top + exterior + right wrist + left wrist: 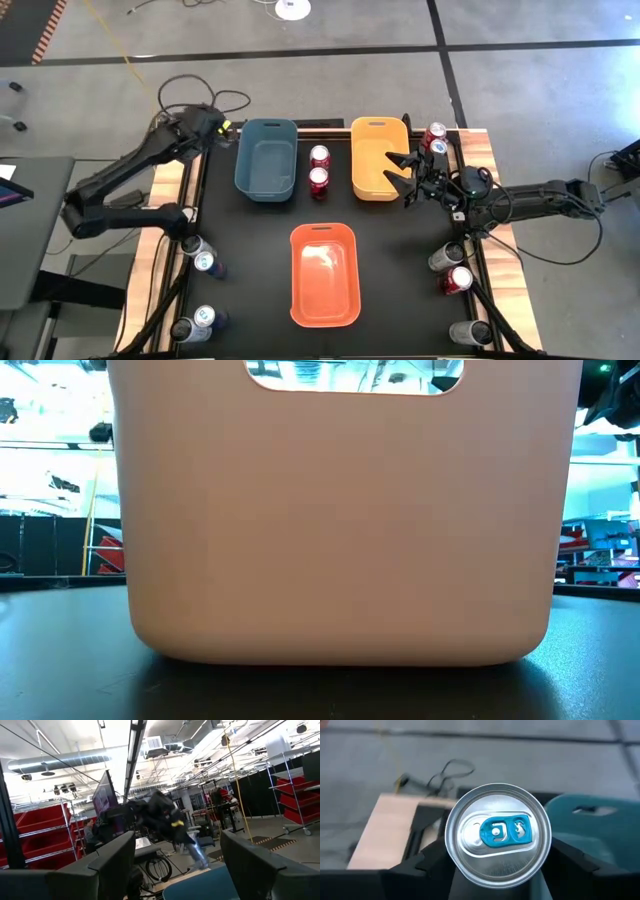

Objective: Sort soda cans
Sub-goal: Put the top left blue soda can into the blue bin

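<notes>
My left gripper [218, 128] hangs by the far left corner of the blue bin [266, 160], shut on a soda can [497, 837] with a silver top and a blue tab. My right gripper [405, 175] stands open over the right rim of the yellow bin [375, 160], holding nothing. Two red cans [319, 168] stand upright on the table between the blue and yellow bins. Another red can [434, 135] stands at the far right. More cans stand near the left edge [203, 257] and the right edge [452, 268]. My left gripper pinches the can's side wall [451, 857] between its two fingers, one finger [422, 865] on each side, a little below the top rim. The can's top faces back toward the wrist. The can is lifted clear of the table and tilted.
The orange bin [324, 275] sits at the near middle and fills the low view [340, 510]. Cans also stand at the near left corner [197, 324] and the near right corner [470, 333]. Cables lie beyond the table's far left edge [205, 95].
</notes>
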`<state>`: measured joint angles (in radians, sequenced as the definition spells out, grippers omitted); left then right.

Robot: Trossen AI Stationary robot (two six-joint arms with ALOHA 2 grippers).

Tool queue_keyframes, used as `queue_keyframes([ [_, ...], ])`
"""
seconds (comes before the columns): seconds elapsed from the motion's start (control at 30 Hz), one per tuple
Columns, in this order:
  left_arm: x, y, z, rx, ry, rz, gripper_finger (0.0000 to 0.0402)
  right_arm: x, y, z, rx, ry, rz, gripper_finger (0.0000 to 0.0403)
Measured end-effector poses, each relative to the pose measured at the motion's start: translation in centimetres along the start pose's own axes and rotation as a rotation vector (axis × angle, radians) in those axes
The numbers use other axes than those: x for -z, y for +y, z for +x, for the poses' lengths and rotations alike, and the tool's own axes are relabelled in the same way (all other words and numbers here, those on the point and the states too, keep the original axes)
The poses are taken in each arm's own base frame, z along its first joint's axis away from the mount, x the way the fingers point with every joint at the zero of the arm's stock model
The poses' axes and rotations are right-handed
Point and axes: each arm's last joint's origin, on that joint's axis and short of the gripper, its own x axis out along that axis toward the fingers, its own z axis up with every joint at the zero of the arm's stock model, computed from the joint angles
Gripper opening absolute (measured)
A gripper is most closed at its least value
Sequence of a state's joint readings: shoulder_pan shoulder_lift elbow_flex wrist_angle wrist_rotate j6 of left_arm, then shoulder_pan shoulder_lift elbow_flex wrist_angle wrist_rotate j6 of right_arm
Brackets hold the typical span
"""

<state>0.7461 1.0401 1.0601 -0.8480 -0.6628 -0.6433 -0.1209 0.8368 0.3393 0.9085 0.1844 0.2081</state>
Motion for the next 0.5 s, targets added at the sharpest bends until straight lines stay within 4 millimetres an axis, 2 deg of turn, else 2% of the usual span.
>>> queue_keyframes([
  [0.13, -2.1, -0.9, -2.5, 0.096, -0.069, 0.022, 0.0241, -0.1, -0.3, 0.0, 0.016, -0.004, -0.006, 0.0306],
  [0.27, -3.9, -3.0, -4.0, 0.171, -0.100, 0.081, 0.0241, 0.0, -0.6, 0.1, 0.033, 0.000, 0.002, 0.0306],
  [0.37, -4.5, -5.4, -4.0, 0.200, -0.094, 0.138, 0.0241, 0.0, -0.7, 0.1, 0.039, 0.004, 0.009, 0.0306],
  [0.5, -4.1, -9.0, -2.2, 0.190, -0.049, 0.230, 0.0241, 0.1, -0.7, 0.1, 0.041, 0.015, 0.007, 0.0306],
])
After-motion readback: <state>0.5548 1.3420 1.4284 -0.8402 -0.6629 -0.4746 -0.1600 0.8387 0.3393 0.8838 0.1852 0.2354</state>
